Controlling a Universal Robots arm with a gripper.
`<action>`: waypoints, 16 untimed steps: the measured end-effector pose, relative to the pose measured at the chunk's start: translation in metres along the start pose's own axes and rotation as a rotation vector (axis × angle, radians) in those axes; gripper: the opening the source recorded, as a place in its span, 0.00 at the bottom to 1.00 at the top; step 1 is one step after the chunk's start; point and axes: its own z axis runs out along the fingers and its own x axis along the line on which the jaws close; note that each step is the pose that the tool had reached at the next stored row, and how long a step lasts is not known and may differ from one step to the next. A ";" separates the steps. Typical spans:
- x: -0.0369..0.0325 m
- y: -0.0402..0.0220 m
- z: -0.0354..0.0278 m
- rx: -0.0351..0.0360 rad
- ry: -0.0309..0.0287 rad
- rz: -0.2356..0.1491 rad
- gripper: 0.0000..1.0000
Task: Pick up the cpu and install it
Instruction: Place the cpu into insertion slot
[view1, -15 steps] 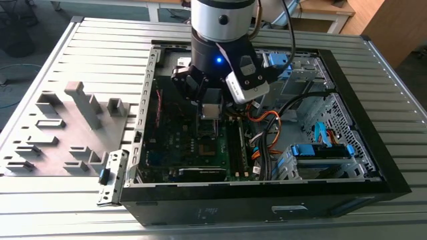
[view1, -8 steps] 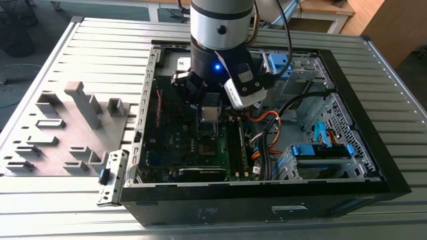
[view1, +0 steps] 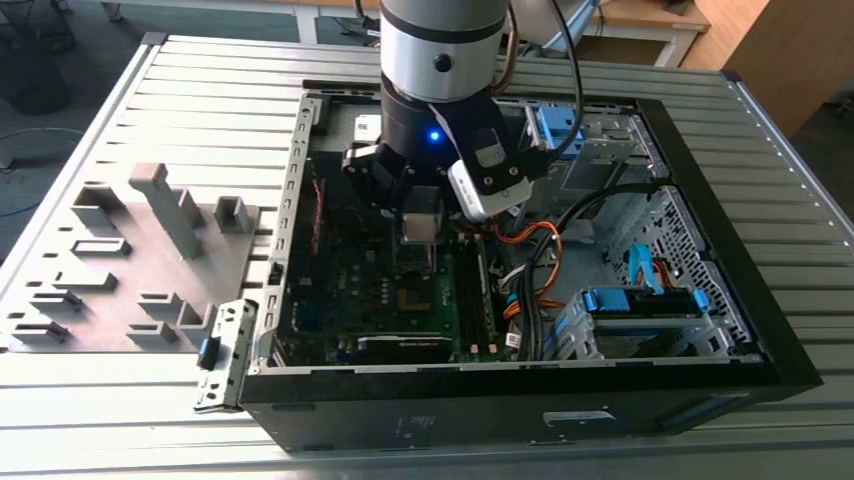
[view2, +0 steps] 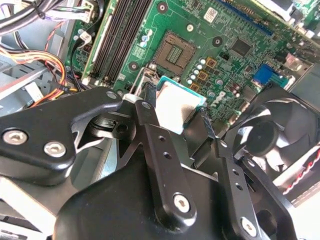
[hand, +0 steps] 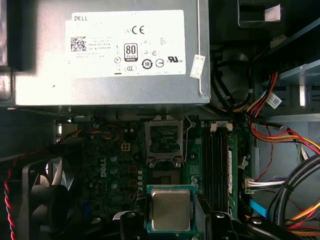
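The cpu (hand: 171, 209) is a thin silver square with a green rim. It hangs above the green motherboard (view2: 240, 30) inside the open computer case (view1: 534, 415). My gripper (hand: 171, 220) is shut on the cpu, with one black finger (view2: 150, 120) on each side of the chip. In the second wrist view the cpu (view2: 176, 102) shows tilted between the fingers. The open, empty socket (hand: 164, 139) lies on the board a short way ahead of the chip; the socket (view2: 174, 51) also appears in the second wrist view. In the exterior view the gripper (view1: 419, 228) hovers over the middle of the board.
A grey power supply with a white label (hand: 110, 50) sits beyond the socket. A black fan (view2: 270, 135) stands beside the gripper, and memory slots (hand: 217, 160) run along the socket's other side. Orange and black cables (view1: 534, 255) and blue drive bays (view1: 641, 300) occupy the exterior view's right. A grey fixture plate (view1: 120, 260) lies to its left.
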 end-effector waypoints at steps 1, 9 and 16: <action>0.0000 0.0000 0.0000 -0.0013 0.0013 0.000 0.47; 0.0000 0.0000 -0.0001 -0.0018 0.0043 0.000 0.47; 0.0000 -0.0001 0.0052 0.0016 0.0082 0.000 0.47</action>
